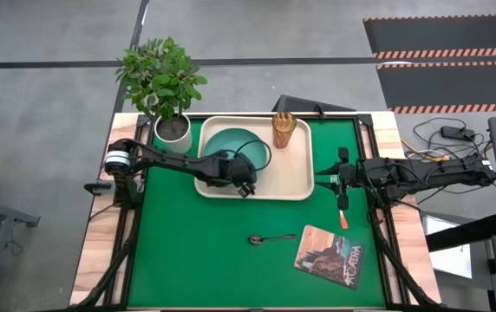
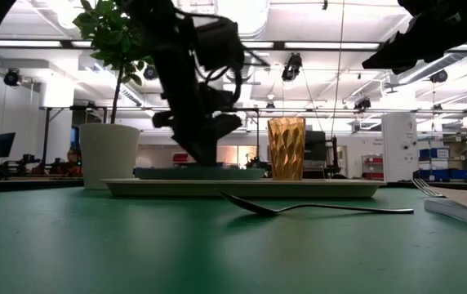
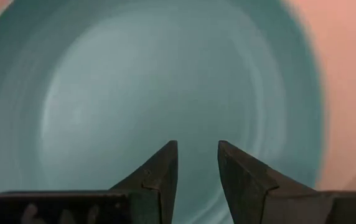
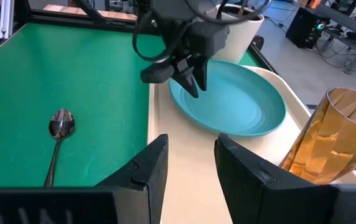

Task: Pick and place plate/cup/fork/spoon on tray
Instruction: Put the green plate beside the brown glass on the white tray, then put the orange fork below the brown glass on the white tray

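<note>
**Two of four items on the tray; spoon and fork still out**

While the left gripper [image 1: 246, 185] hangs low over the near edge of the plate [image 1: 231, 149], the plate itself lies flat inside the tray [image 1: 296, 182], left half, by the plant pot [image 1: 174, 130]. In the left wrist view the fingers [image 3: 159, 171] stand a narrow gap apart with only teal surface between them, so nothing is held; judged as a release or a check above the plate, since contact cannot be confirmed.

The cup [image 1: 283, 130] stands upright in the tray's far right corner, apart from the plate. Plate and cup count as done.

Left to do:
- The spoon [image 1: 270, 237] lies on the green mat [image 1: 187, 251] in front of the tray, well apart from it, bowl toward the left arm's side.
- The fork [image 1: 343, 211] lies at the mat's right edge, just below the right gripper [image 1: 330, 178]. Only its orange handle reads from above.

The right gripper sits beside the tray's right rim, fingers [image 4: 144, 171] parted narrowly and empty in its own wrist view.

Unclear or hidden:
- Whether the right gripper touches the fork: the arm covers the fork's upper end.
- In the low view only the fork's tines show, behind the book [image 1: 329, 256].
- The left arm blocks part of the plate's near rim from above.
</note>
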